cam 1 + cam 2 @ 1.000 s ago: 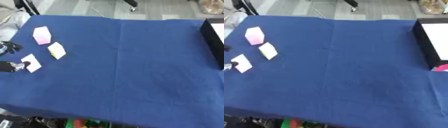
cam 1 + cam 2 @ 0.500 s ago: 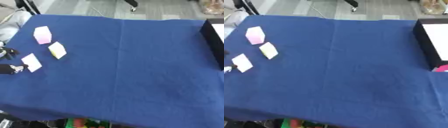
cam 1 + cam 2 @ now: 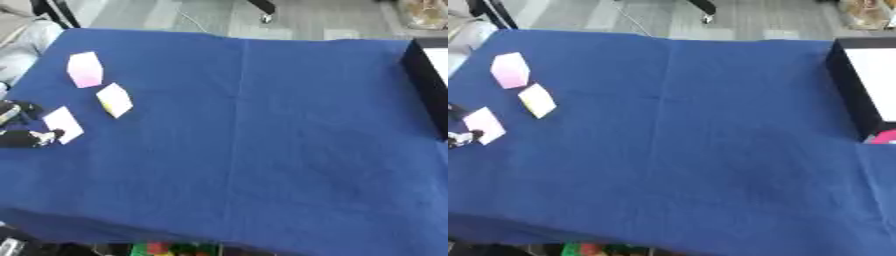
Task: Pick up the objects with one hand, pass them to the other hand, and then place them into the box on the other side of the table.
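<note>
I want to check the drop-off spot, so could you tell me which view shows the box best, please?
The right eye view: the box at the table's right edge shows its dark wall and white inside. The left eye view catches only its dark wall and a sliver of white, cut off by the picture's edge.

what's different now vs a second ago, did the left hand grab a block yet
Not clearly. The left hand has kept its fingertips by the near edge of the nearest pale block, moving down; whether it pinches the block cannot be told. That block, the yellowish block, the pink block and the black box lie where they were. The right hand does not show.
</note>
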Tool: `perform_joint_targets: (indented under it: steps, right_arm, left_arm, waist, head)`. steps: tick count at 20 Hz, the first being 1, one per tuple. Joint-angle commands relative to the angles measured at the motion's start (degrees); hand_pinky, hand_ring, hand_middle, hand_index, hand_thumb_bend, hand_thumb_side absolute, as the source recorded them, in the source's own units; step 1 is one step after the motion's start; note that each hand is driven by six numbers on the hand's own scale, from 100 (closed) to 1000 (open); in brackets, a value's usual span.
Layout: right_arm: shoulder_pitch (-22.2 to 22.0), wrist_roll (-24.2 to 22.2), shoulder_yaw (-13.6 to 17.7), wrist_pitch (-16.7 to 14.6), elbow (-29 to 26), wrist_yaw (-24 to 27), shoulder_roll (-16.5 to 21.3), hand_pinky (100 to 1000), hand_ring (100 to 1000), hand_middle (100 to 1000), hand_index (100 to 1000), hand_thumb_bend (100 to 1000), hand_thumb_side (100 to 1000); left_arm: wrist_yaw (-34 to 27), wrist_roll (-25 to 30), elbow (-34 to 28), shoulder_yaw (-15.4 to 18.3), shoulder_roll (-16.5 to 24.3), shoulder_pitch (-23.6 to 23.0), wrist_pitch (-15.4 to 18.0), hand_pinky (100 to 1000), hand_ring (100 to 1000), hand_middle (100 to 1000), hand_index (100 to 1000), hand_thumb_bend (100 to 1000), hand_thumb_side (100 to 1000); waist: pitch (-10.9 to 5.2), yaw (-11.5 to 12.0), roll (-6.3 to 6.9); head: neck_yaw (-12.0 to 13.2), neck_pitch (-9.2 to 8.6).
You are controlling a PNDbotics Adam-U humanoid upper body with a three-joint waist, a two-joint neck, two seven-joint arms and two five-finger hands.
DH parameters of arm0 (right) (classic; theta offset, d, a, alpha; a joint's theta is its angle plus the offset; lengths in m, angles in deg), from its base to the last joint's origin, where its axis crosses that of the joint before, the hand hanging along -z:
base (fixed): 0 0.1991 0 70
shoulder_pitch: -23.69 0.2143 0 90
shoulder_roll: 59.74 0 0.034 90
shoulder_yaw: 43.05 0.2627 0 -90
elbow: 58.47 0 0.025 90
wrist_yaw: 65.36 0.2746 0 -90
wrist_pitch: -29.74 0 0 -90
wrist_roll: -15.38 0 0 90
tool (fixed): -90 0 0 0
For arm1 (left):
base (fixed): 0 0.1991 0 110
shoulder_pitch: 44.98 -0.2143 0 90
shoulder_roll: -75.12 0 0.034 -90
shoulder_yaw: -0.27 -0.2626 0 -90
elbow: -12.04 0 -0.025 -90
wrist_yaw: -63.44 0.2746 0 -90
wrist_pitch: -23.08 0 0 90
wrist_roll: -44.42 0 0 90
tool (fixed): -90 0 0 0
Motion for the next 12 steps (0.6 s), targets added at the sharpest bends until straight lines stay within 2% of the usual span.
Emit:
perform_joint_targets:
  steps: [1, 6, 7, 12]
  right_arm:
    - [0.67, -0.08, -0.03, -0.08, -0.56, 0.17, 1.11, 834, 738, 765, 957, 100, 543]
    - [0.62, -0.12, -0.03, -0.09, -0.53, 0.19, 1.09, 834, 738, 765, 957, 100, 544]
    - [0.61, -0.11, -0.02, -0.09, -0.53, 0.2, 1.09, 835, 738, 765, 957, 100, 545]
    - [0.58, -0.1, 0.03, -0.09, -0.52, 0.17, 1.06, 835, 738, 765, 957, 100, 544]
  left_arm:
    - [0.2, 0.38, -0.18, 0.19, 1.46, 0.82, 0.27, 761, 660, 647, 809, 369, 556]
    - [-0.88, -0.18, -0.91, 0.67, 1.46, 0.5, 0.06, 738, 601, 556, 736, 294, 513]
    - [-1.18, -0.48, -1.11, 0.84, 1.5, 0.44, -0.07, 724, 569, 512, 700, 264, 477]
    - [-3.54, -2.99, -3.77, 2.57, 1.53, -0.1, -0.78, 707, 539, 476, 668, 198, 431]
  waist:
    - [-0.77, 0.01, 0.0]
    - [-0.79, 0.01, 0.03]
    - [-0.8, 0.01, 0.05]
    - [-0.84, 0.07, 0.05]
  head:
    - [0.23, 0.32]
    - [0.23, 0.32]
    - [0.2, 0.32]
    - [0.03, 0.32]
